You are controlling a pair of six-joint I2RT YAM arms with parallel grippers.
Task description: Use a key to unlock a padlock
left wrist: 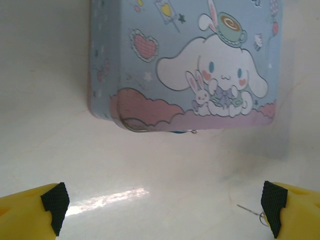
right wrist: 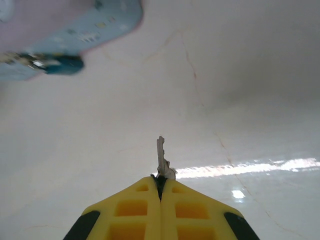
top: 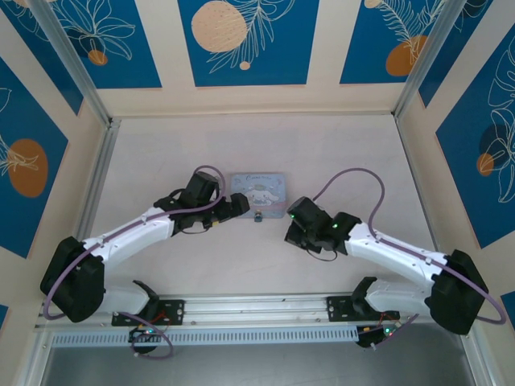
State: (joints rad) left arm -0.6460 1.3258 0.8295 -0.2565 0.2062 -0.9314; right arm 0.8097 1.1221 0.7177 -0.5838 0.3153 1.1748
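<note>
Pinching the key (right wrist: 161, 155) in clamped right claw (right wrist: 160, 179), bow hidden, left claw (left wrist: 163, 202) spread wide, empty, padlock (right wrist: 65, 65) blurred

From where I stand, the tin (top: 259, 193) lies flat on the table (top: 161, 161), about midway across it. The padlock (top: 258, 217) sits against the tin's near edge. The left gripper (top: 240, 206) is just beside the tin's near-left corner. The right gripper (top: 291, 222) is to the near right of the padlock and clear of it. The key (right wrist: 161, 157) sticks out from its tips, towards the tin.
</note>
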